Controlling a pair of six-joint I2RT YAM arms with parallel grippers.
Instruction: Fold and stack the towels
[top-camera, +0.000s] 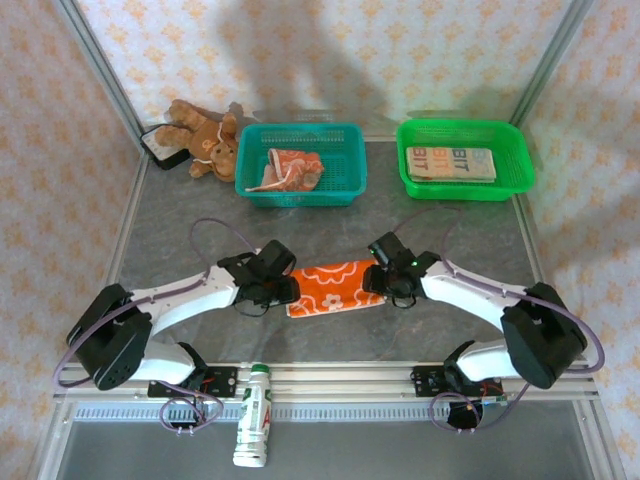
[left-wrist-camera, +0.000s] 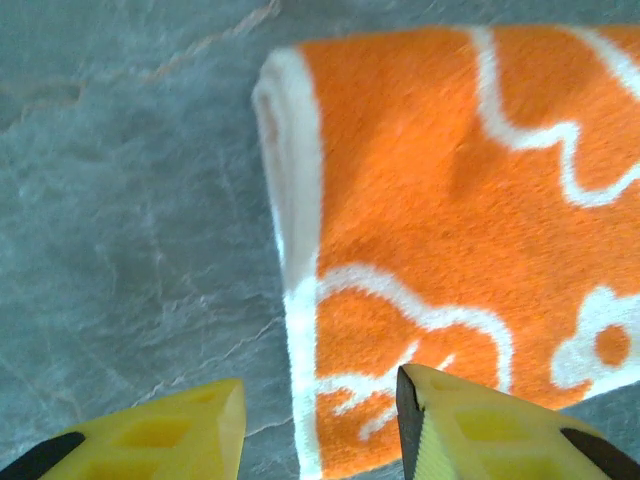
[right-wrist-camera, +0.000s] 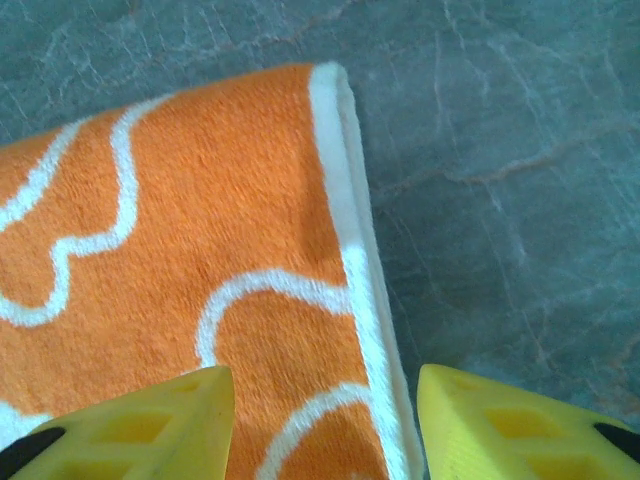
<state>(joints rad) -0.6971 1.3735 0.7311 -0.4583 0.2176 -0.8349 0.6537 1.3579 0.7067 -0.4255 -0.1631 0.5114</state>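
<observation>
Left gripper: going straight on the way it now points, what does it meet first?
Probably the white-bordered edge of the orange flower-print cloth towel; the left gripper has its open jaws either side of that edge. Depth is unclear.

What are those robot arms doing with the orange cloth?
They are folding towels. An orange flowered towel lies folded on the grey table, the left gripper at one end and the right gripper at the other, both open and gripping nothing. A crumpled towel waits in the teal basket; a folded cream towel sits in the green basket.
</observation>
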